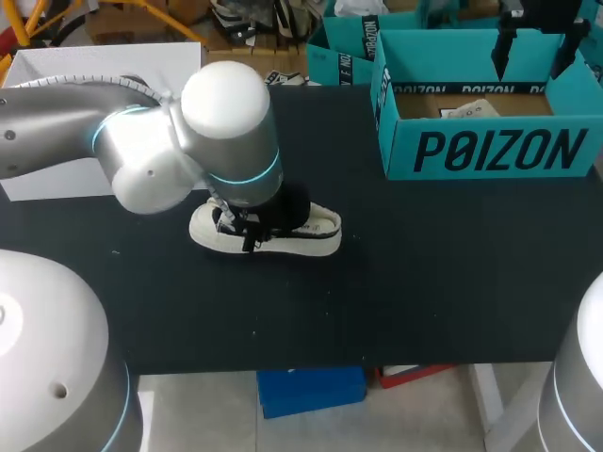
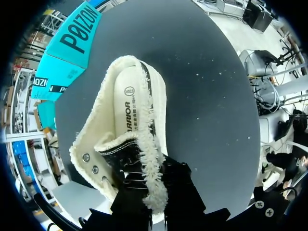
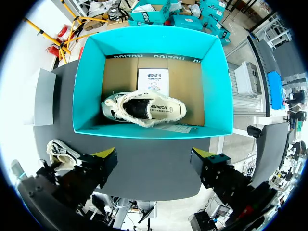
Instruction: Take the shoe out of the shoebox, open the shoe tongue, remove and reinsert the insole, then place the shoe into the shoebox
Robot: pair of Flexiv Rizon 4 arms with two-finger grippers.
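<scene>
A cream shoe with frayed edges stood upright on the black table, white insole showing inside, well apart from the open teal shoebox, where a second matching shoe lay.

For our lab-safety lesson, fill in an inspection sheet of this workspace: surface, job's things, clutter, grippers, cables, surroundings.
Surface: black table, a few pale specks.
Job's things: shoe upright at mid-table; teal shoebox open, with a second shoe and a card inside.
Clutter: white box at the left rear.
Grippers: left gripper shut on the shoe's tongue; right gripper open above the shoebox.
Cables: a white ribbed one along the left arm; bundles beyond the table.
Surroundings: nothing seen reaching over the table.
</scene>
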